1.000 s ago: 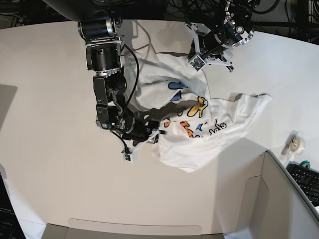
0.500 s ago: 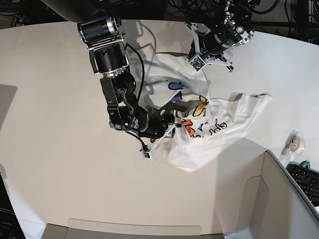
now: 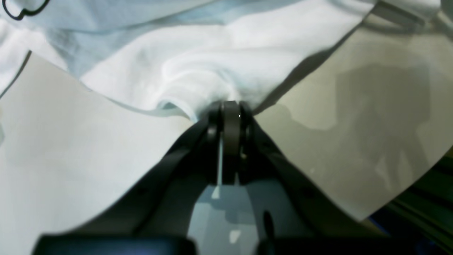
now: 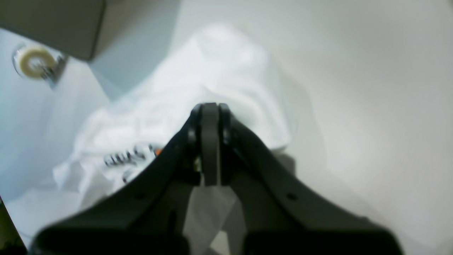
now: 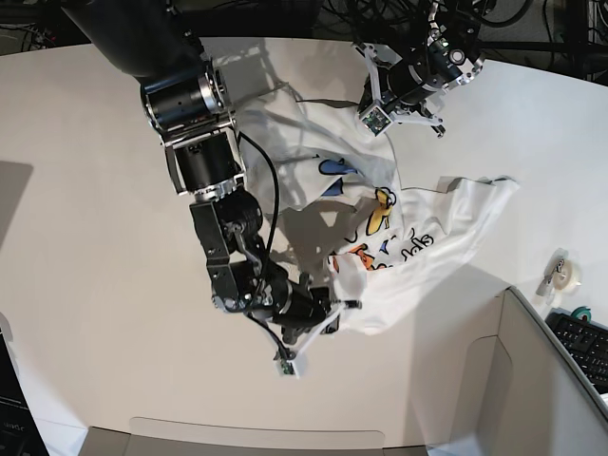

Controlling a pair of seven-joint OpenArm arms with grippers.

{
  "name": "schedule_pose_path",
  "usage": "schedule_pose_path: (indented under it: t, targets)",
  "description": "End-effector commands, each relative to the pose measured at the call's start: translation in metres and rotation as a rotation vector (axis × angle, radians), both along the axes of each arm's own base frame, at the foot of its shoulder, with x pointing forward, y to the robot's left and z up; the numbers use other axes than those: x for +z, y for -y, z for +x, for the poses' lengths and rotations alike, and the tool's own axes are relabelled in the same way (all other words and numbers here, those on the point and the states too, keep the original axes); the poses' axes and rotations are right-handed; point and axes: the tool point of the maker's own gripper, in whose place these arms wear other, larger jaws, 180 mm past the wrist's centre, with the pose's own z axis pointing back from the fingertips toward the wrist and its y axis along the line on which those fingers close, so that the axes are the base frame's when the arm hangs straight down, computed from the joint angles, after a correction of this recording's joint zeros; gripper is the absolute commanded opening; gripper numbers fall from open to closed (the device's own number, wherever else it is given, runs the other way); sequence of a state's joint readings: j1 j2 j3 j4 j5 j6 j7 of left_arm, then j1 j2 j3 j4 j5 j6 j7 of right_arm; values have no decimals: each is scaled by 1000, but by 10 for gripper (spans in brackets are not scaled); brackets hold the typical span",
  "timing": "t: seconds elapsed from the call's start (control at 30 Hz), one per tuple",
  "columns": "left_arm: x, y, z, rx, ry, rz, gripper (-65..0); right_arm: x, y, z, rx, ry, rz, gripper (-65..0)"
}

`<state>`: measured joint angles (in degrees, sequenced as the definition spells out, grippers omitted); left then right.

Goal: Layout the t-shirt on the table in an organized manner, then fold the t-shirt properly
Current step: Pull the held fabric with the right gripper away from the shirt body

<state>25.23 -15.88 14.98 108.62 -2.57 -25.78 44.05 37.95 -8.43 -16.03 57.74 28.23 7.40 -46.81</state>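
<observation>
Table (image 5: 85, 237) — right hand (image 5: 344, 306) now clamped, dragging t-shirt (image 5: 427, 237) nearer.

A grey box-like bin (image 5: 541, 380) fills the lower right of the base view, and just beyond its outer wall sit a roll of tape (image 5: 567, 274) and the corner of a black keyboard (image 5: 584, 347). Past the far edge of the white surface the room is dark, with black cables (image 5: 380, 19) tangled along the top. Light falls from above, throwing soft grey shadows, one of them at the left border (image 5: 14, 204)
</observation>
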Motion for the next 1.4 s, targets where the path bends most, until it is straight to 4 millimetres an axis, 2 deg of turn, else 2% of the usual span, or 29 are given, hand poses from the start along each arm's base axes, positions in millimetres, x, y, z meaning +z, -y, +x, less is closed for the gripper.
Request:
schedule_pose_path:
  t: [0.0, 0.17, 0.27, 0.33, 0.43, 0.5, 0.6, 0.67, 0.73, 0.8, 0.93, 1.03, 1.1, 1.37]
  targets:
    - [-21, -23, -22, -6, -105, 131, -650, 45, -8, 16, 7, 111, 37, -650]
    - [-22, -24, -24, -7, -108, 133, -650, 97, -7, 15, 1, 203, 51, -650]
    - [-22, -24, -24, -7, -110, 133, -650, 116, 38, 20, -119, 235, 8, -650]
    - [-22, -24, -24, -7, -110, 133, -650, 114, 58, 15, -155, 207, -31, -650]
    - [-22, -28, -24, -13, -109, 145, -650, 86, 71, -3, -158, 136, -62, -650]
    - [-22, -28, -23, -12, -106, 145, -650, 59, 79, -17, -164, 87, -79, -643]
    - [-22, -29, -23, -12, -112, 152, -633, 19, 88, -35, -183, -5, -87, -523]
    - [-22, -29, -23, -12, -112, 152, -604, -9, 100, -45, -226, -86, -62, -410]
    - [-22, -29, -23, -12, -112, 152, -584, -22, 101, -49, -244, -130, -45, -312]
    - [-22, -29, -23, -12, -112, 152, -576, -31, 99, -50, -244, -158, -46, -267]
    - [-22, -29, -23, -12, -112, 152, -575, -49, 93, -42, -276, -164, -27, -264]
    - [-22, -29, -24, -12, -113, 153, -575, -74, 86, -38, -287, -212, -29, -264]
    - [-22, -29, -24, -12, -113, 153, -575, -84, 69, -40, -248, -217, -14, -264]
    - [-22, -29, -24, -12, -113, 153, -575, -103, 38, -48, -197, -245, 21, -264]
